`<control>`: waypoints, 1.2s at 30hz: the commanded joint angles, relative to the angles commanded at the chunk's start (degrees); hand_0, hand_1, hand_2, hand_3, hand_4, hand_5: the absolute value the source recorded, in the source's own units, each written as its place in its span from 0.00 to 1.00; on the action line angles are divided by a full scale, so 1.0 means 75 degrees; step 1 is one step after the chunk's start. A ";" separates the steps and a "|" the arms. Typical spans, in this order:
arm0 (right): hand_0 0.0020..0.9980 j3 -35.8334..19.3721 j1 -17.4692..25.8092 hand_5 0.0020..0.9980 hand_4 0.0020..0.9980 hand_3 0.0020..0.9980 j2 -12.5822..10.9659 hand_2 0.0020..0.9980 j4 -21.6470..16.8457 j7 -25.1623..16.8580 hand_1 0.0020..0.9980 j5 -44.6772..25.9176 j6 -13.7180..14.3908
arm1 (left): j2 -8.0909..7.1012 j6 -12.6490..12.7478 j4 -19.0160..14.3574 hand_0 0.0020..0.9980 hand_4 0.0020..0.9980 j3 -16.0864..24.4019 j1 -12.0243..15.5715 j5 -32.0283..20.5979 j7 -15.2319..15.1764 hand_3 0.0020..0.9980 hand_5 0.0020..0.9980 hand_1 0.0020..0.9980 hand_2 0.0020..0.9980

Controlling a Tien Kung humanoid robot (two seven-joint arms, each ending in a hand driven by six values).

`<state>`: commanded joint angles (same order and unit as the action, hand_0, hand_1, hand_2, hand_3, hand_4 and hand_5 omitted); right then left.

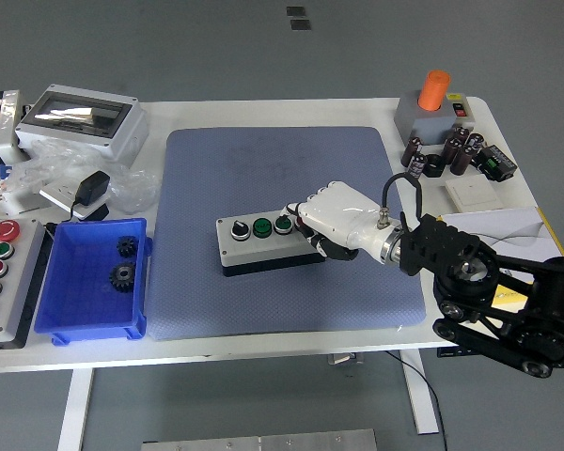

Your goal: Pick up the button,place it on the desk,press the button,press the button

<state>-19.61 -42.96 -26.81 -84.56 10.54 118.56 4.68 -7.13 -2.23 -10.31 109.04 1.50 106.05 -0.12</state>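
Now we have our right robot hand (331, 224) laid over the right end of the button box (268, 243), which sits on the blue mat (291, 169) in the middle of the white surface (282, 111). Our white fingers (301, 209) curl down over the box top at that end, hiding the red button, and the thumb wraps the box's front right corner, so the robot hand looks clamped on it. To the left we see the black knob (235, 228) and two green buttons (261, 225) uncovered. A blue bin (52, 282) with two gears (122, 275) stands left of the mat.
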 joint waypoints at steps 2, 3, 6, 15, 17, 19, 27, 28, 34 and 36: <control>0.41 0.0057 -0.0031 0.00 0.19 0.74 0.0079 0.21 0.0111 0.0010 0.31 -0.0021 0.0002 | -0.0003 -0.0003 0.0000 0.73 0.62 0.0004 -0.0002 0.0007 -0.0002 0.64 0.23 0.73 0.60; 0.41 0.0078 -0.0041 0.00 0.19 0.74 0.0109 0.21 0.0161 0.0014 0.31 -0.0029 -0.0001 | -0.0004 -0.0004 0.0000 0.73 0.62 0.0005 -0.0003 0.0010 -0.0002 0.64 0.23 0.73 0.60; 0.41 0.0137 -0.0048 0.00 0.19 0.75 0.0191 0.21 0.0353 0.0021 0.30 -0.0062 -0.0021 | -0.0007 -0.0007 0.0000 0.73 0.62 -0.0005 0.0000 0.0000 -0.0003 0.63 0.23 0.73 0.60; 0.41 0.0419 -0.0040 0.00 0.18 0.74 0.0208 0.21 0.0491 0.0073 0.30 -0.0138 -0.0154 | -0.0008 -0.0017 0.0000 0.73 0.62 -0.0025 0.0016 -0.0031 -0.0014 0.63 0.23 0.73 0.60; 0.40 0.0335 -0.0027 0.00 0.18 0.74 0.0188 0.21 0.0428 -0.0009 0.29 -0.0289 -0.0046 | -0.0005 -0.0020 0.0000 0.73 0.62 -0.0041 0.0016 -0.0046 -0.0019 0.63 0.23 0.73 0.60; 0.40 0.0188 -0.0002 0.00 0.18 0.74 0.0142 0.21 0.0319 -0.0174 0.29 -0.0584 0.0159 | -0.0003 -0.0021 0.0000 0.73 0.62 -0.0062 0.0012 -0.0071 -0.0028 0.63 0.23 0.73 0.60; 0.40 -0.1009 0.0240 0.00 0.18 0.74 -0.0172 0.21 -0.0330 -0.1042 0.29 -0.1905 0.1178 | 0.0009 -0.0017 0.0000 0.73 0.62 -0.0041 0.0043 -0.0058 -0.0010 0.63 0.23 0.73 0.60; 0.40 -0.1164 0.0282 0.00 0.18 0.74 -0.0207 0.21 -0.0333 -0.1022 0.29 -0.2022 0.1144 | 0.0008 -0.0016 0.0000 0.73 0.62 -0.0040 0.0045 -0.0059 -0.0007 0.63 0.23 0.73 0.60; 0.35 -0.1788 0.0498 0.02 0.23 0.72 -0.0250 0.20 -0.0067 -0.0842 0.26 -0.2005 0.0741 | -0.0016 -0.0008 0.0000 0.73 0.62 -0.0014 0.0042 -0.0012 0.0013 0.63 0.23 0.73 0.60; 0.43 -0.1814 0.0552 0.27 0.77 0.84 -0.0227 0.48 0.0029 -0.0862 0.46 -0.1890 0.0680 | -0.0025 -0.0008 0.0000 0.73 0.62 -0.0002 0.0043 0.0014 0.0018 0.63 0.23 0.73 0.60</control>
<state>-33.21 -38.82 -28.52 -84.34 4.07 104.38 9.79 -7.33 -2.29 -10.31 109.02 1.82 106.15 0.02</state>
